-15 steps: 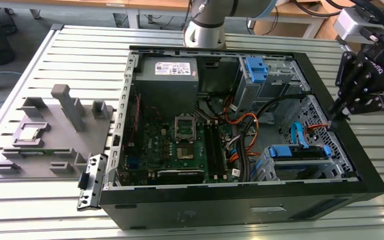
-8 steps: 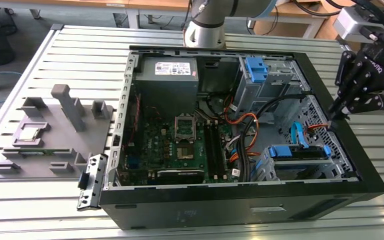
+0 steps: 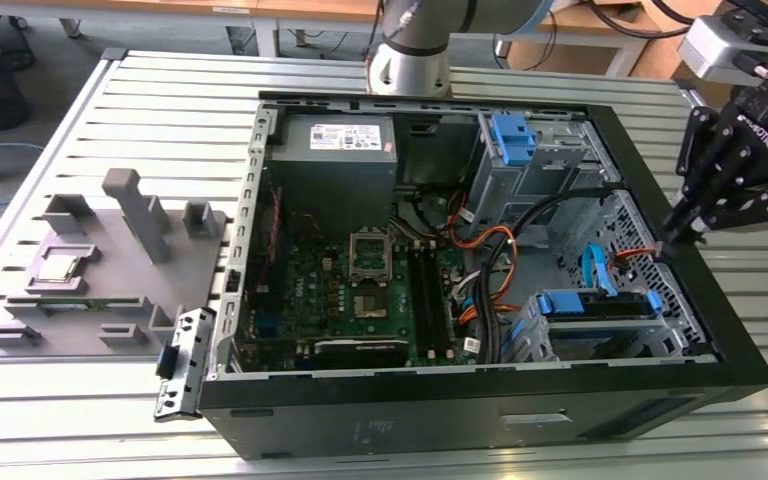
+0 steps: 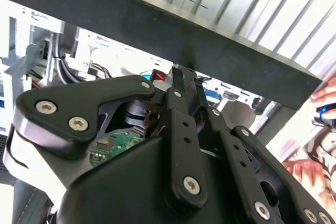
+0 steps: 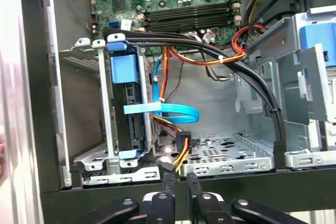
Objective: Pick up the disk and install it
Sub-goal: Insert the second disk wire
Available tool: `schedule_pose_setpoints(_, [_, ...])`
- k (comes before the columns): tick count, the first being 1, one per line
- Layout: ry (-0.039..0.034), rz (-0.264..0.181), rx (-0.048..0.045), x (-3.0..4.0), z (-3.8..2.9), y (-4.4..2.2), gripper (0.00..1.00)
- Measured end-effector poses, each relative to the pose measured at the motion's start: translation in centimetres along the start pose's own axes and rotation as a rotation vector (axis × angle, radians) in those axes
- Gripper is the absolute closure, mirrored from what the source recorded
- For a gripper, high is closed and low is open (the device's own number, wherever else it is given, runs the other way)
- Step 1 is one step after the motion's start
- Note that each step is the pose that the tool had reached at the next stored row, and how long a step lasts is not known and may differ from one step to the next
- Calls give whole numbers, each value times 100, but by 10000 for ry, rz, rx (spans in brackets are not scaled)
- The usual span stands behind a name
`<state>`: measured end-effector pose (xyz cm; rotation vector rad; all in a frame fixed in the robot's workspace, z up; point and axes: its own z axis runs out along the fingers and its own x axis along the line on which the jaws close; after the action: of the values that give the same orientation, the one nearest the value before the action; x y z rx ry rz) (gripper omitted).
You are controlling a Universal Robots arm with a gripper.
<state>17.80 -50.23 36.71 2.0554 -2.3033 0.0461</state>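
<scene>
The disk (image 3: 598, 308) sits in the lower drive cage of the open computer case (image 3: 491, 395), at the exterior view's right, with its blue bracket on top. In the first wrist view the disk (image 5: 127, 114) stands on edge inside that cage, with blue bracket ends showing at both ends. My gripper (image 3: 684, 236) hangs over the case's right wall, above and just right of the cage. Its fingers are slightly open with nothing between them. Both wrist views show the gripper (image 5: 180, 182) (image 4: 184, 80) at the black case wall, apart from the disk.
Orange, blue and black cables (image 5: 210, 56) run across the bay beside the cage. A second cage with a blue bracket (image 3: 511, 138) stands at the back. A grey fixture (image 3: 91, 270) holding a processor chip lies at the exterior view's left. A person's hand (image 4: 323, 109) is beside the case.
</scene>
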Motion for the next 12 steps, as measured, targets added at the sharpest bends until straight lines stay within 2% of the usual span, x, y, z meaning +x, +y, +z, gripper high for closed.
schedule_pose_setpoints(1, [57, 0, -18, -1, 7, -3, 76])
schedule_pose_setpoints(7, [204, -7, -173, -9, 69, -10, 76])
schedule_pose_setpoints(10, [365, -11, -267, -14, 85, -12, 76])
schedule_pose_setpoints(12, [429, -13, -313, -18, 90, -18, 76])
